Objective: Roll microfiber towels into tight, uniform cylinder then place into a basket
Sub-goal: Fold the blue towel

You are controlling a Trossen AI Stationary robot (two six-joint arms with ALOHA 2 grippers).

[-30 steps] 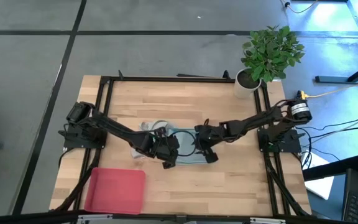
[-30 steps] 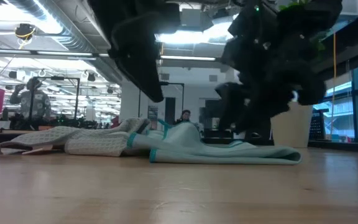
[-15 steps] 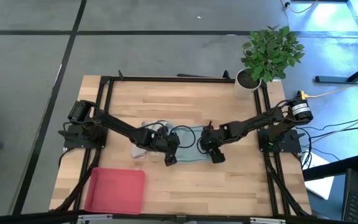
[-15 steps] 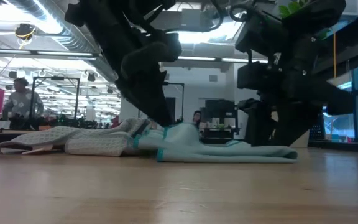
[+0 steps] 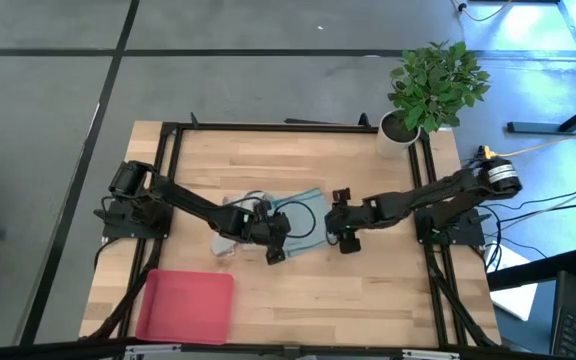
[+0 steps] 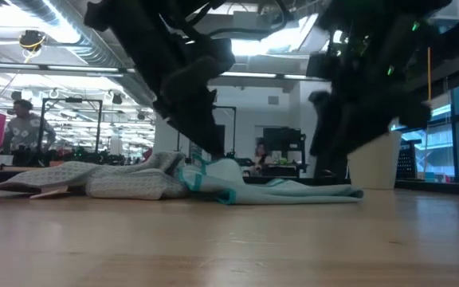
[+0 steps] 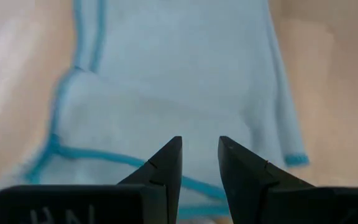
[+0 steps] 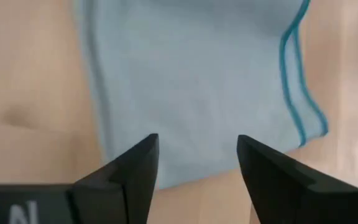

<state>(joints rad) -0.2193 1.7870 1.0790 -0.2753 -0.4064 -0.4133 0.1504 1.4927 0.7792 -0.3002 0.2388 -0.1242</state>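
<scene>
here the pale blue-teal microfiber towel (image 5: 303, 212) lies mid-worktop, overlapping the light grey cloth towel (image 5: 230, 222). the left pincer (image 7: 197, 163) hovers narrowly parted over its fold, holding nothing. the right pincer (image 8: 194, 163) stands wide apart at its edge.

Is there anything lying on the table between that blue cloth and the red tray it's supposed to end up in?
Nothing visible blocks the way. In the high view the pale blue towel lies mid-table and the red basket sits at the near left corner, with bare wood between them. The grey towel lies just left of the blue one, off that path.
</scene>
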